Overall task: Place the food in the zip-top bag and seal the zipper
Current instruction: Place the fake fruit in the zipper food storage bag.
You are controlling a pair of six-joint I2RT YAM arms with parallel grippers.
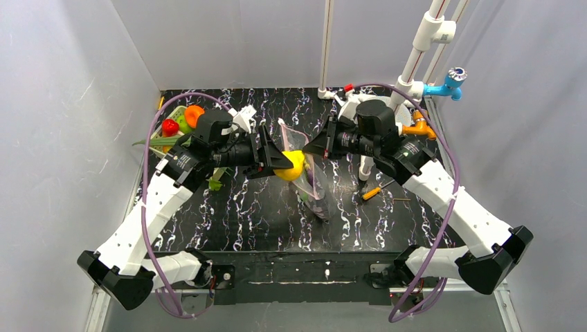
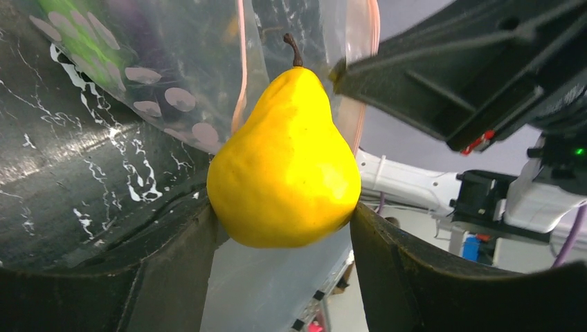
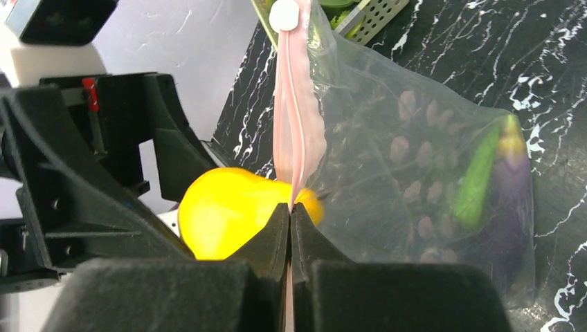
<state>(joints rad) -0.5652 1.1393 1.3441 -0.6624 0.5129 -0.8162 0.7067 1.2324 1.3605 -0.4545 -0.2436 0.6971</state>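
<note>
My left gripper [image 2: 282, 221] is shut on a yellow pear [image 2: 284, 166], one piece of the food, gripping its wide lower half from both sides. The pear's stem end is at the mouth of the clear dotted zip-top bag [image 2: 159, 76]. My right gripper [image 3: 291, 211] is shut on the bag's pinkish zipper [image 3: 294, 117] and holds that edge up. A green cucumber [image 3: 477, 180] and a purple eggplant [image 3: 512, 200] lie inside the bag [image 3: 415, 159]. From above, the pear [image 1: 293, 164] sits between the two grippers, with the bag [image 1: 313, 185] hanging down to the table.
A pale green basket [image 1: 176, 121] at the back left holds a red piece [image 1: 170, 126] and an orange piece [image 1: 194, 114]. An orange-handled screwdriver [image 1: 377, 190] lies right of the bag. White pipes [image 1: 415, 62] rise at the back right. A white slider [image 3: 284, 14] sits at the zipper's far end.
</note>
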